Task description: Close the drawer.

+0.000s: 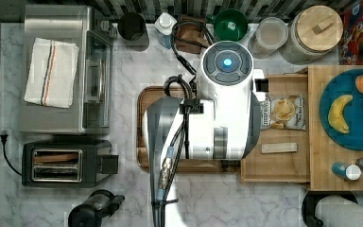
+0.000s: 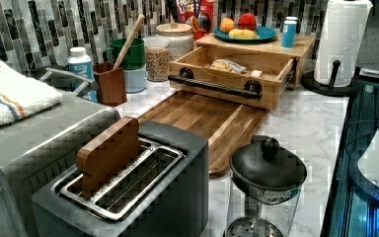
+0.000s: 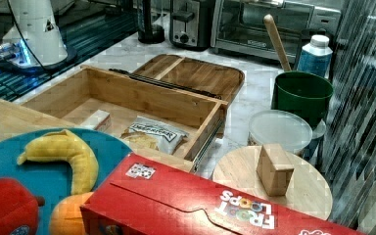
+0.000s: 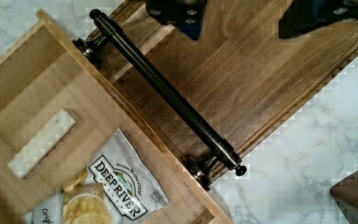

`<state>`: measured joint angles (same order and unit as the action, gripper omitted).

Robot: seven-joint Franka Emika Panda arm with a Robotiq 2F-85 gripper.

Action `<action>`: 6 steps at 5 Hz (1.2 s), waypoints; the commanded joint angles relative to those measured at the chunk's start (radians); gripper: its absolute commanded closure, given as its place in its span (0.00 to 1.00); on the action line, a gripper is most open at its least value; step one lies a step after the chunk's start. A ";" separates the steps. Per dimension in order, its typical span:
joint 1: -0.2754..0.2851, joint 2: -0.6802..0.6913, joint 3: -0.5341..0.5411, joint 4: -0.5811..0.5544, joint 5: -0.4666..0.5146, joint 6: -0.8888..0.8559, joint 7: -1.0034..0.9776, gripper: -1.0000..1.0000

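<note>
Wrist view: gripper (image 4: 242, 16) fingers spread wide above cutting board (image 4: 261, 74), clear of drawer (image 4: 37, 93) handle (image 4: 168, 93); drawer pulled out.

This is a kitchen counter: a marble worktop (image 1: 132, 61) under a striped tile backsplash (image 2: 24, 29) carries a toaster (image 2: 128, 192), a toaster oven (image 1: 66, 75), a wooden cutting board (image 2: 212, 118), a paper towel roll (image 2: 343, 42), a cereal box (image 3: 200, 205) and a blue plate (image 1: 354, 132) of fruit.
</note>
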<state>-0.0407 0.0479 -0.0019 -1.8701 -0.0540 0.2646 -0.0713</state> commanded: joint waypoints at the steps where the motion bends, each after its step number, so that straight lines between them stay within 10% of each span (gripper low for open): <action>1: -0.002 0.003 0.002 0.000 -0.002 0.001 -0.011 1.00; 2: -0.002 0.003 0.002 0.000 -0.002 0.001 -0.011 1.00; 3: -0.005 -0.029 0.011 -0.074 0.016 0.065 -0.181 0.00; 6: 0.028 -0.104 0.055 -0.275 0.058 0.179 -0.439 0.00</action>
<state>-0.0601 -0.0351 0.0162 -2.1016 -0.0505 0.4265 -0.4578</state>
